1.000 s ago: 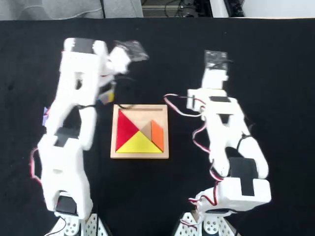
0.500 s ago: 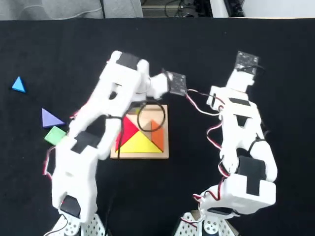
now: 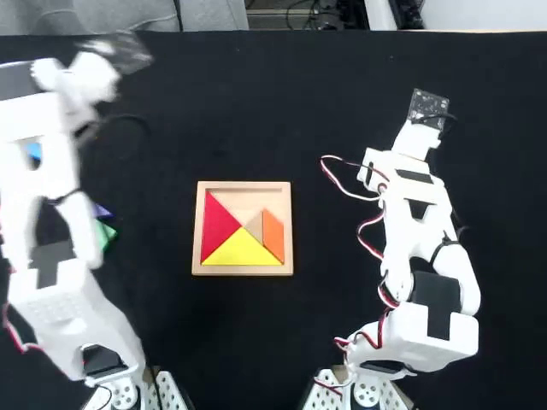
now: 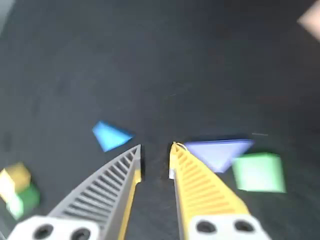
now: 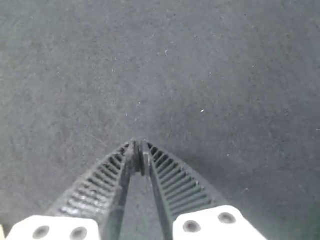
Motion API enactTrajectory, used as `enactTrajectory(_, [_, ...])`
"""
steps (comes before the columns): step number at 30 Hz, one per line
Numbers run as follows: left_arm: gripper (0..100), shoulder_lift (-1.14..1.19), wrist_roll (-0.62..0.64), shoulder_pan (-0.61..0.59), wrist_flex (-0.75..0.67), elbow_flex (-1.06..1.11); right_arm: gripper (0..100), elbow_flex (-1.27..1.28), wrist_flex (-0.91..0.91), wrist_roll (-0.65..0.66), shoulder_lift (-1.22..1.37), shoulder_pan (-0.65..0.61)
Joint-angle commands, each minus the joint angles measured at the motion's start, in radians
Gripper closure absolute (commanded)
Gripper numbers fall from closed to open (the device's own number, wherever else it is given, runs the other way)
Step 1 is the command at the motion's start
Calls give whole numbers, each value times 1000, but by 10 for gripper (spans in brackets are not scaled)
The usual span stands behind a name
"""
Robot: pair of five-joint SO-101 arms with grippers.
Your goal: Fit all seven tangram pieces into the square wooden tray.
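The square wooden tray (image 3: 244, 271) lies mid-table and holds a red triangle (image 3: 218, 224), a yellow triangle (image 3: 242, 250), an orange piece (image 3: 273, 233) and a tan triangle (image 3: 255, 225). My left gripper (image 4: 156, 150) is open and holds nothing. It hangs above the black cloth between a blue triangle (image 4: 111, 136) and a purple triangle (image 4: 217, 150), with a green square (image 4: 259, 172) beside the purple one. In the high view it is a blur at the far left (image 3: 111, 53). My right gripper (image 5: 137, 151) is shut over bare cloth, right of the tray (image 3: 427, 107).
Purple (image 3: 102, 210) and green (image 3: 107, 232) pieces peek out beside the left arm, and a bit of blue (image 3: 32, 154) shows through it. A small yellow and green object (image 4: 17, 189) lies at the edge of the left wrist view. Black cloth covers the table.
The left arm has swung from over the tray's far edge out to the far left of the table. The right arm has kept still for the last half second.
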Motion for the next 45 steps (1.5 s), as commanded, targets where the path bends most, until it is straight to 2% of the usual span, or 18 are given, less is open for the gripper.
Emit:
enactTrajectory(1, [897, 114, 249, -234, -367, -45, 980, -61, -17, -6, -10, -41])
enactTrajectory(4, [896, 278, 494, -326, -608, -45, 980, -61, -17, -6, -10, -60])
enactTrajectory(9, [896, 535, 730, -352, -848, -61, 980, -59, -17, -6, -8, -61])
enactTrajectory(14, [895, 647, 887, -329, -910, -170, 980, -84, -17, -6, 38, -60])
enactTrajectory(21, [895, 764, 908, -291, -895, -317, 980, -111, -11, -6, 68, -61])
enactTrajectory(27, [895, 804, 905, -213, -726, -378, 980, -111, -11, -6, 68, -61])
enactTrajectory(35, [896, 816, 899, -168, -262, -555, 980, -113, -12, -6, 68, -61])
enactTrajectory(42, [898, 816, 824, -160, 127, -615, 980, -119, -9, -6, 68, -61])
enactTrajectory(45, [898, 798, 822, -171, 130, -596, 980, -119, -9, -6, 68, -61])
